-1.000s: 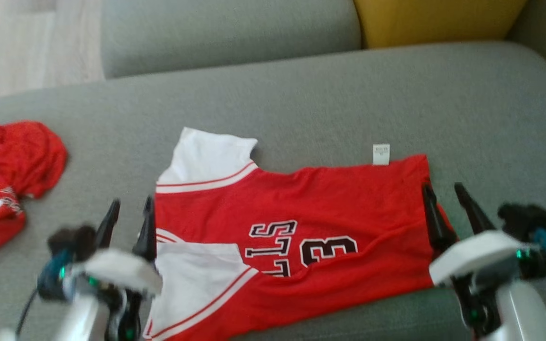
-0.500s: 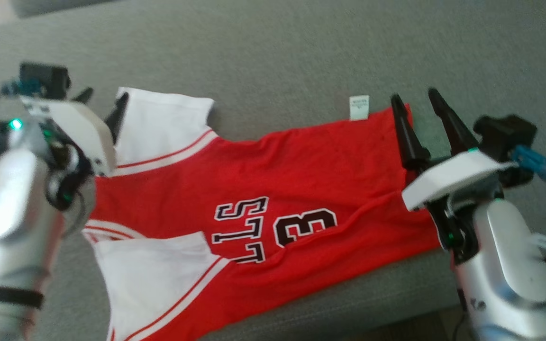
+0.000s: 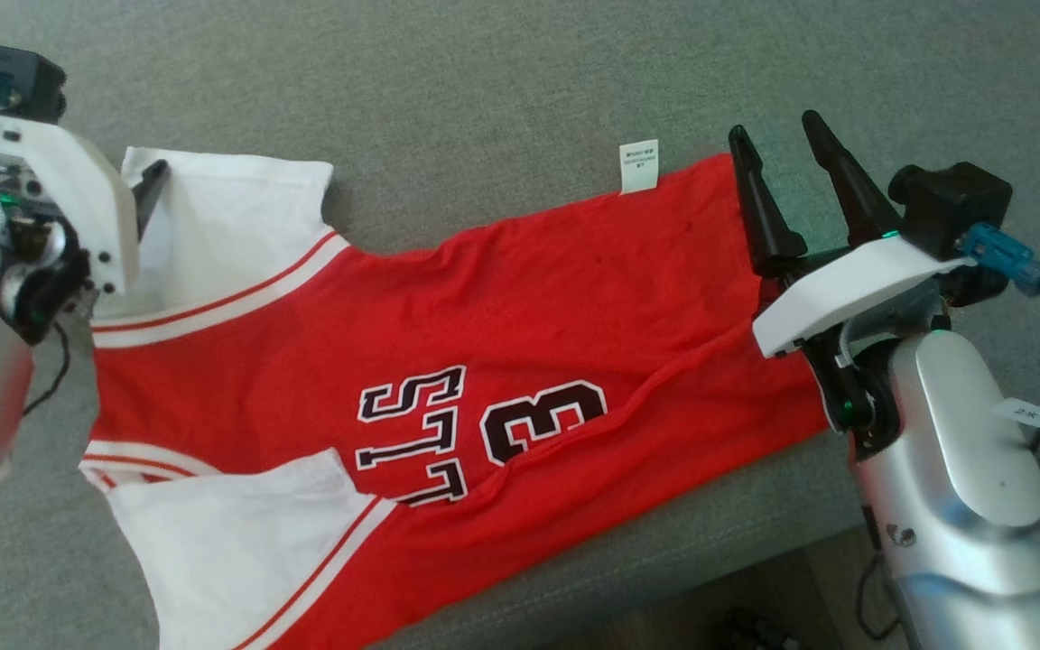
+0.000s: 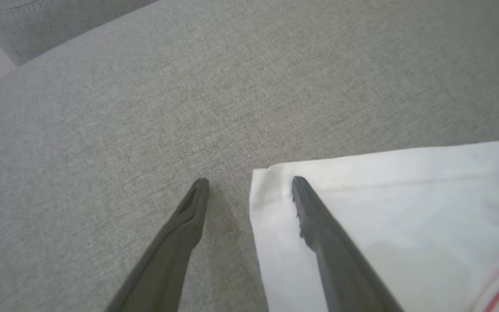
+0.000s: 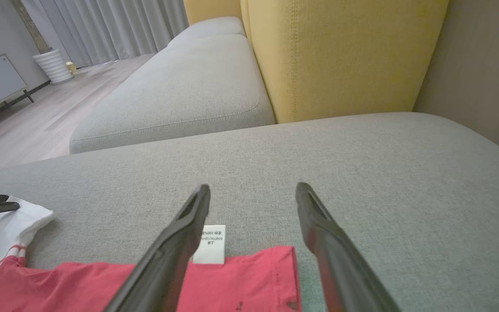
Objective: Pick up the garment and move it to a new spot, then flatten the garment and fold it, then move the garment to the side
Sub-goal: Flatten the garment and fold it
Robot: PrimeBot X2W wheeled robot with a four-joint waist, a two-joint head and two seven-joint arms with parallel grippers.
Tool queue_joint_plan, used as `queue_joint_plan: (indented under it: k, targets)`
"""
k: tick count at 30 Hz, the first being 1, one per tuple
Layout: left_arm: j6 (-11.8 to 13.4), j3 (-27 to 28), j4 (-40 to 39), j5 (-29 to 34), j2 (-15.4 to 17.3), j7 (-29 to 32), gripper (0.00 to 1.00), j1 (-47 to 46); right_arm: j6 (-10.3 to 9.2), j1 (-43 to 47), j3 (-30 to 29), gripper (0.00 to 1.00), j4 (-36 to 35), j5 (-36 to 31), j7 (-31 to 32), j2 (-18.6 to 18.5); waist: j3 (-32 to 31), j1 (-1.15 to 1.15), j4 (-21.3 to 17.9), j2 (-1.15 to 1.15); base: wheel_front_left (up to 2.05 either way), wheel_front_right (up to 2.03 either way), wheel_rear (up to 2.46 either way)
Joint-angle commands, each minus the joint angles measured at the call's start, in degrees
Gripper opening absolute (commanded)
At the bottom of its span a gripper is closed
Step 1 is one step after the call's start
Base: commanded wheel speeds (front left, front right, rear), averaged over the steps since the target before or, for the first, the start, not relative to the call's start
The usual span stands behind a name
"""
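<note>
The garment is a red jersey with white sleeves and black lettering, spread flat on the grey sofa cushion. My left gripper is open at the far white sleeve. It straddles the sleeve's corner, with one finger over the cloth and one over bare cushion. My right gripper is open at the hem's far corner, beside the white label. Its left finger is above the red hem and its right finger above the cushion. Neither gripper holds anything.
The cushion's front edge runs across the lower right, with floor below it. A yellow back cushion and another grey seat lie beyond. Wooden floor lies to the far left.
The head camera has tilted down, shifting the whole picture. Both open grippers have moved forward: the left from the jersey's near side to the far sleeve corner, the right up to the far hem corner.
</note>
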Motion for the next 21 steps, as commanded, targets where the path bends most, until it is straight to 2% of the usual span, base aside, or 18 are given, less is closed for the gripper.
queue_joint_plan:
  k: [1,9,10,11,12,14,21]
  targets:
    - [0.1,1.2,-0.4,-0.8,3.2,0.0,1.00,-4.3,0.19,-2.0,0.8,1.00,-1.6,0.2,-0.6,0.1,0.4,-0.01,-0.2,0.00,0.00,0.00,0.00]
    - [0.1,-5.8,1.1,-6.0,4.1,1.4,1.00,-6.0,0.19,-3.6,-0.3,1.00,0.2,0.9,-1.2,0.1,1.1,-0.01,-0.7,0.00,0.00,0.00,0.00]
    - [0.1,-6.4,1.1,-7.1,4.1,2.0,0.95,-5.9,0.19,-3.8,-0.7,1.00,0.5,0.9,-1.2,0.1,1.1,-0.01,-0.7,0.00,0.00,0.00,0.00]
    - [0.1,-6.9,0.9,-8.1,4.1,2.1,0.24,-5.9,0.19,-3.9,-1.3,1.00,0.7,0.9,-1.2,0.1,1.2,-0.01,-0.6,0.00,0.00,0.00,0.00]
    - [0.1,-7.1,0.7,-9.1,4.3,1.5,0.00,-6.1,0.19,-4.2,-2.0,1.00,1.0,1.1,-1.3,0.1,1.2,-0.01,-0.4,0.00,0.00,0.00,0.00]
    - [0.1,-6.8,0.7,-9.8,4.3,0.3,0.00,-6.5,0.19,-4.5,-2.6,1.00,1.3,1.2,-1.3,0.1,1.1,-0.01,-0.1,0.00,0.00,0.00,0.00]
    - [0.2,-3.8,2.1,-11.4,2.5,-11.2,0.00,-6.7,0.19,-5.6,-4.8,1.00,4.7,1.0,2.2,0.1,-1.2,-0.01,3.7,0.00,0.00,0.00,0.00]
